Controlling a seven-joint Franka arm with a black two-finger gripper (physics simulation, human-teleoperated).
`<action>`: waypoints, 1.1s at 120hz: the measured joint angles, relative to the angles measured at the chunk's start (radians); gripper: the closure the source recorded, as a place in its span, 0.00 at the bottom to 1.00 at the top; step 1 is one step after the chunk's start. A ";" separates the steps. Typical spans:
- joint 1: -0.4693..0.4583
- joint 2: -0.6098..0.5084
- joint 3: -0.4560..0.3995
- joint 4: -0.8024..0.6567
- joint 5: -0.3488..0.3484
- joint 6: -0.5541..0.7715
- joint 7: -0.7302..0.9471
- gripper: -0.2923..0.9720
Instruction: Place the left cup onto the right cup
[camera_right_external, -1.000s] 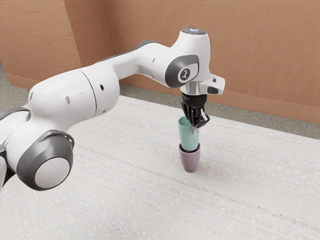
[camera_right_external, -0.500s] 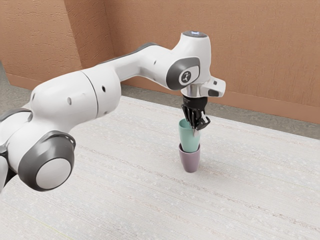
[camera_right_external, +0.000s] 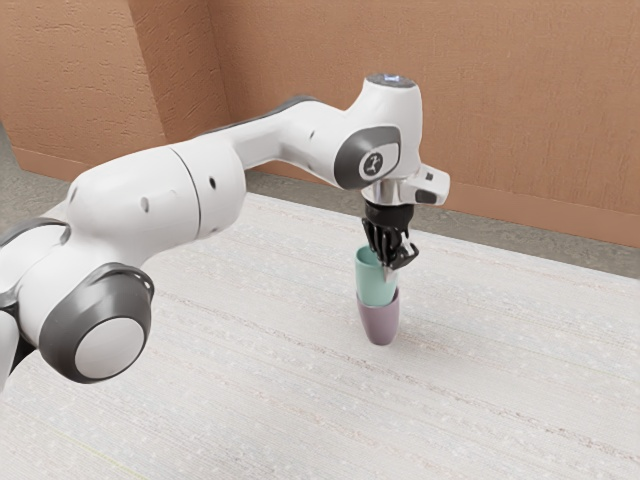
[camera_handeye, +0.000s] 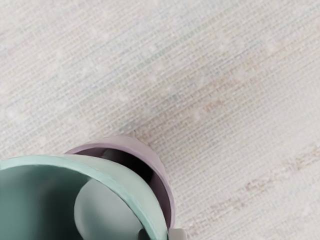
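Observation:
A teal cup (camera_right_external: 374, 282) stands nested in a mauve cup (camera_right_external: 380, 322) on the pale table (camera_right_external: 250, 400), right of centre in the exterior view. The teal cup leans slightly toward the exterior view's left. My gripper (camera_right_external: 390, 262) comes down from above and is shut on the teal cup's rim at the side toward the exterior view's right. In the wrist view the teal cup (camera_handeye: 100, 172) is right under my hand, its mouth facing the camera. The mauve cup's rim (camera_handeye: 152, 162) curves around behind it.
The table is a broad pale woven-textured surface. A brown wall (camera_right_external: 520, 90) runs along the back, with a strip of grey floor (camera_right_external: 560, 245) between it and the table's far edge.
My hand has come down a little and the teal cup has sunk deeper into the mauve cup, now leaning slightly. The fingers stay on its rim.

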 joint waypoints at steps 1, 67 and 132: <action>0.000 0.000 0.000 0.000 0.000 0.000 0.000 0.85; -0.002 0.005 0.000 -0.002 -0.010 0.018 0.005 0.42; -0.004 -0.030 0.001 -0.003 -0.013 0.011 0.011 0.25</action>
